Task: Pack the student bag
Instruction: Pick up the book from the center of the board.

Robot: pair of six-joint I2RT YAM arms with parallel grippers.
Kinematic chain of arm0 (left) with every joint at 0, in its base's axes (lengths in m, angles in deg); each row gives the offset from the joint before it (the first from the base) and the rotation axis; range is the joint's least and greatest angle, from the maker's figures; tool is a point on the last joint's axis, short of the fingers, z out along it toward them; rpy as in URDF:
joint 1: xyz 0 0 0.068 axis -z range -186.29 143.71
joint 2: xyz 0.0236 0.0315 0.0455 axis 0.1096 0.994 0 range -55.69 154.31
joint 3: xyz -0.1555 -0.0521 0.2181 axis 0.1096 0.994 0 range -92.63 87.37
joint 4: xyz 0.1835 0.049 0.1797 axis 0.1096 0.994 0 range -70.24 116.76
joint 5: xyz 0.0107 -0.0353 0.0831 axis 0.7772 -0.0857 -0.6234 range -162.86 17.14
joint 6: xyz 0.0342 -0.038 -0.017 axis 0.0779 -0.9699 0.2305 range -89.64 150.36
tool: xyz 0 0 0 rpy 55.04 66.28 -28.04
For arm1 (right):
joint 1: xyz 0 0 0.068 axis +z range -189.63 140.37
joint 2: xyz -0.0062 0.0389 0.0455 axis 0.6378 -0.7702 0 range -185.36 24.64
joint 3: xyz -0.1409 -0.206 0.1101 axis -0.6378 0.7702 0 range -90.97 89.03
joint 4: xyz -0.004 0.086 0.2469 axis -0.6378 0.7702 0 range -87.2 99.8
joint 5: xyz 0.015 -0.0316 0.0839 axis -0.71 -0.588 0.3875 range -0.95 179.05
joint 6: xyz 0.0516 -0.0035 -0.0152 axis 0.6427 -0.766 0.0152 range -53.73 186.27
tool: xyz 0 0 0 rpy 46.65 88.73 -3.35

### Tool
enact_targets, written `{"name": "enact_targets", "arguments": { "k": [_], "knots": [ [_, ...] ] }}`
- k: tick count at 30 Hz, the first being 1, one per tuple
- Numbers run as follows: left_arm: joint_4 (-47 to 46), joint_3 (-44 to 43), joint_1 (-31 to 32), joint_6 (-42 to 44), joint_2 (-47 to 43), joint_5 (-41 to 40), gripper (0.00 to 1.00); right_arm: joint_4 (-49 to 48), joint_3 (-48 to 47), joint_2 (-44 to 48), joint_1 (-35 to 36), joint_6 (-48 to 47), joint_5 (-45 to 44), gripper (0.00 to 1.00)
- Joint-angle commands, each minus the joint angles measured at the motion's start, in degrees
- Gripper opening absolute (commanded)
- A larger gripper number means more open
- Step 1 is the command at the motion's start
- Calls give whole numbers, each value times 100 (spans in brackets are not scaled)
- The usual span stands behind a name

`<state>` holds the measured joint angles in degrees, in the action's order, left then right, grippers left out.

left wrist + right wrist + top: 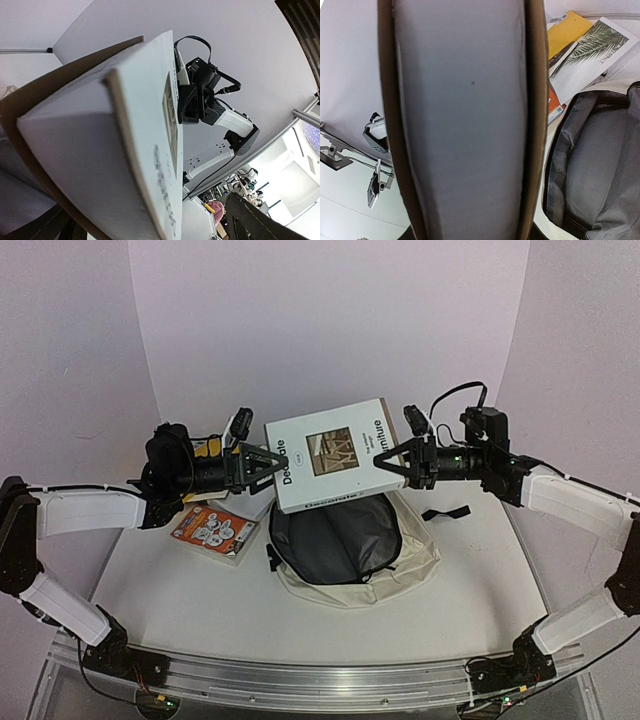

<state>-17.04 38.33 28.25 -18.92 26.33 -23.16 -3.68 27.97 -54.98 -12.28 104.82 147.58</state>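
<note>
Clearly the right gripper [392,466] has closed its fingers on the right edge of a white book [325,452], near the lower corner of that edge. It holds the book up in the air, cover toward the top camera and a little tilted. In the right wrist view the page block fills the middle of the picture, so the fingers themselves do not show there. The left gripper [268,462] stands at the opposite, left edge of the book with its jaws spread wide in a V shape; whether the fingertips touch the cover I cannot tell (the left wrist view shows the book, very close). Directly under the book lies the student bag [345,545], midway between the left and right edges of the table [180,600], its mouth unzipped and the dark grey lining facing up. Toward the left edge, beside the bag, lies a small orange booklet [212,530], and near it a yellow cover [570,30] and a palm leaf print [592,47]
</note>
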Motion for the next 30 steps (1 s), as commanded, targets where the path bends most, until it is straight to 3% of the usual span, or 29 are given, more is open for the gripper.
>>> {"name": "enact_targets", "arguments": {
  "k": [1,6,10,17,22,25,26,30],
  "knots": [
    [-799,-143,94,-320,17,-186,99,-424,-26,195,14,-35,-231,36],
    [-832,-282,167,-420,187,-151,88,-424,22,219,8,-86,-324,36],
    [-1043,-338,223,-557,391,-80,69,-417,32,177,10,-85,-245,37],
    [-1143,-311,228,-644,482,-136,45,-415,91,139,15,-119,-220,39],
    [-1087,-235,228,-669,447,-285,37,-415,120,119,14,-144,-327,43],
    [-1054,-176,228,-702,413,-395,34,-407,137,104,12,-154,-449,53],
    [-910,-134,220,-698,347,-552,32,-392,151,129,15,-185,-617,62],
    [-49,-143,198,-476,113,-1026,30,-278,202,182,13,-313,-1159,82]
  ]
}}
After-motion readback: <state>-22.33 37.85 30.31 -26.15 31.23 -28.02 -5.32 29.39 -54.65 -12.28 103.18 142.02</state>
